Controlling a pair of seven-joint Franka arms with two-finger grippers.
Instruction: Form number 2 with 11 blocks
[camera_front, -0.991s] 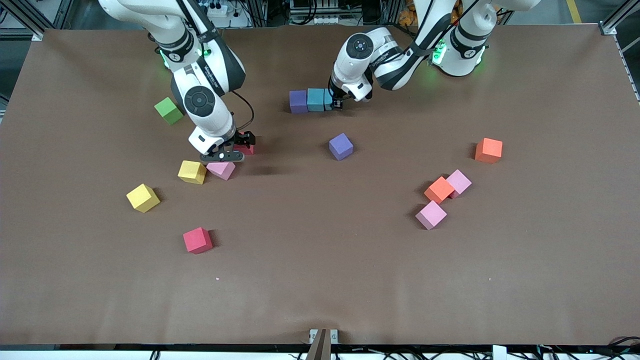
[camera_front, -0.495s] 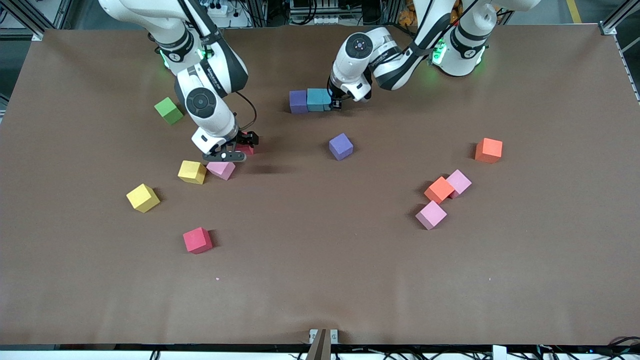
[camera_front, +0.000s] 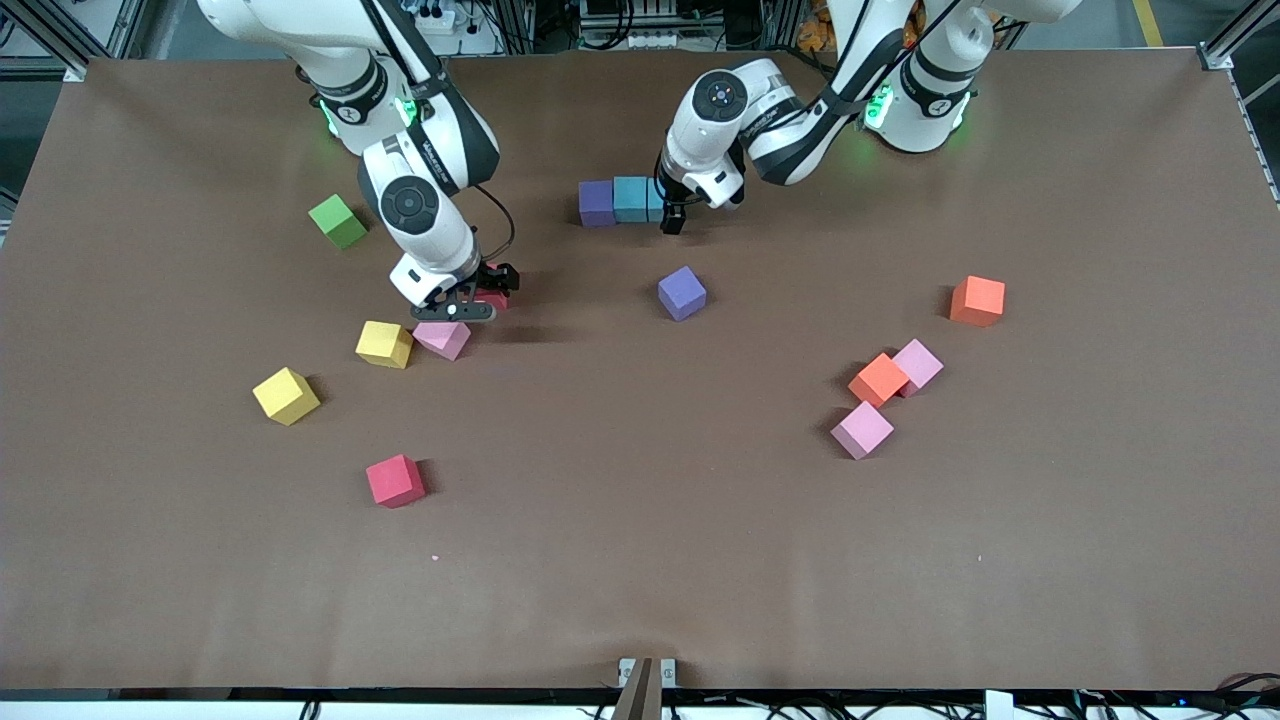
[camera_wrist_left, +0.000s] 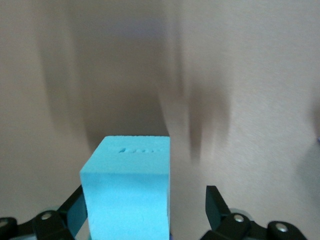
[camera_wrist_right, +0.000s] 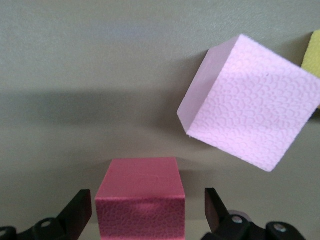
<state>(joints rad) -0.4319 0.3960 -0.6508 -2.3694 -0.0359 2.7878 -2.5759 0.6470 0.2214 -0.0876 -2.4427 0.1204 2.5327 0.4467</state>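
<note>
Brown worktop (camera_front: 640, 560): left hand (camera_front: 668, 212) released around light blue block (camera_front: 632, 198); right hand (camera_front: 470, 304) released around red block (camera_wrist_right: 141, 200)

Cubes: three pink (camera_front: 862, 429), two yellow (camera_front: 286, 395), two purple (camera_front: 682, 293), two red (camera_front: 395, 480), two orange (camera_front: 977, 300), two light-blue (camera_front: 630, 198), one green (camera_front: 338, 221).

You have a brown table (camera_front: 640, 560) with cubes scattered on it. Near the robots' bases, a purple cube (camera_front: 596, 203) touches a light blue cube (camera_front: 632, 198). Nearer the camera sits another purple cube (camera_front: 682, 293). Toward the left arm's end lie two orange cubes (camera_front: 977, 300) (camera_front: 878, 379) and two pink ones (camera_front: 918, 363) (camera_front: 862, 429). Toward the right arm's end you see a green cube (camera_front: 337, 221), two yellow (camera_front: 384, 344) (camera_front: 286, 395), a pink (camera_front: 443, 338) and two red cubes (camera_front: 395, 480) (camera_wrist_right: 141, 197).
</note>
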